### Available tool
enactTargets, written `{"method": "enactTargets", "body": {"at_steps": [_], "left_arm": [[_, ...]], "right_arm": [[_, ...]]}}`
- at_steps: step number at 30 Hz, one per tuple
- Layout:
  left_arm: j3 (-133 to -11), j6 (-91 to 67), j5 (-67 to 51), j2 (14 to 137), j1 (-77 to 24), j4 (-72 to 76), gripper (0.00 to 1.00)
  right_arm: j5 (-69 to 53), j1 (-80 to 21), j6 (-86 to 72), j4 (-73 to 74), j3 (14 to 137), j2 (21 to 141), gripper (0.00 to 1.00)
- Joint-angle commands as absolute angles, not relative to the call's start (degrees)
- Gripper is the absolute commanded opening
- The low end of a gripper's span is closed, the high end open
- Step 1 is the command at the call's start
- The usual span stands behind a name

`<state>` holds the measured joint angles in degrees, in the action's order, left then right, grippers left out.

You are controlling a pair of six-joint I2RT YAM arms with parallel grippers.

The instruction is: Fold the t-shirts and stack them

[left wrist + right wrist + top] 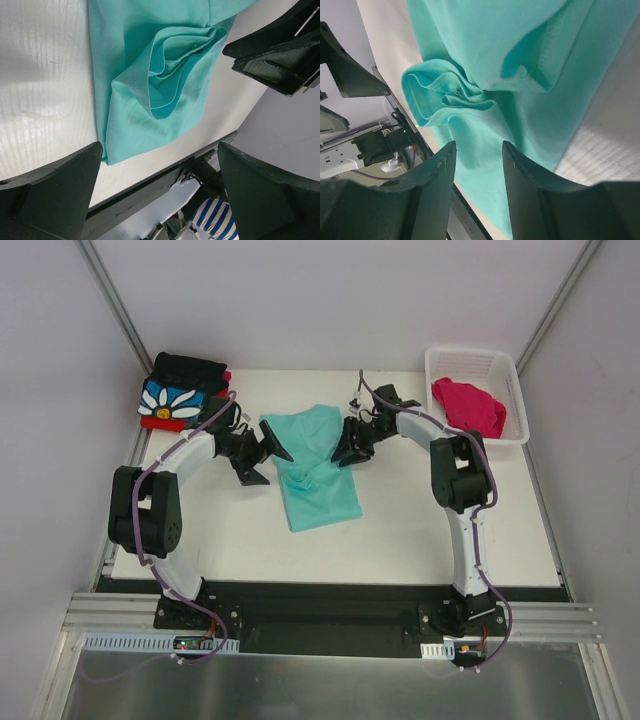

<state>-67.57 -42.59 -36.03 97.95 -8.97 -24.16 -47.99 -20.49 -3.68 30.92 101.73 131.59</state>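
Note:
A mint-teal t-shirt (318, 472) lies partly folded in the middle of the table, with a bunched fold near its centre (175, 60) (450, 92). My left gripper (268, 464) (160, 147) hovers at the shirt's left edge, wide open and empty. At the shirt's upper right edge is my right gripper (345, 456) (479, 145), jaws partly open just above the cloth with nothing pinched between them. A black t-shirt with a white daisy on blue (178, 398) sits folded on a red one (165, 424) at the back left. A magenta-pink t-shirt (468, 406) lies crumpled in the basket.
The white lattice basket (470, 353) stands at the back right corner. Bare white table (430, 530) spreads in front of the teal shirt. Slanted frame posts rise at both back corners.

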Motion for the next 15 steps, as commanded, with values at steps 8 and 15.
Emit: {"method": "enactTargets", "body": {"at_steps": [8, 15], "left_arm": [[-67.32, -41.75, -37.18, 96.06, -9.05, -25.4, 0.99], [-68.29, -41.31, -36.91, 96.06, -8.96, -26.63, 0.99]], "right_arm": [[-52.03, -20.04, -2.02, 31.2, 110.65, 134.64, 0.45], [-52.3, -19.69, -1.58, 31.38, 111.1, 135.97, 0.44]]}}
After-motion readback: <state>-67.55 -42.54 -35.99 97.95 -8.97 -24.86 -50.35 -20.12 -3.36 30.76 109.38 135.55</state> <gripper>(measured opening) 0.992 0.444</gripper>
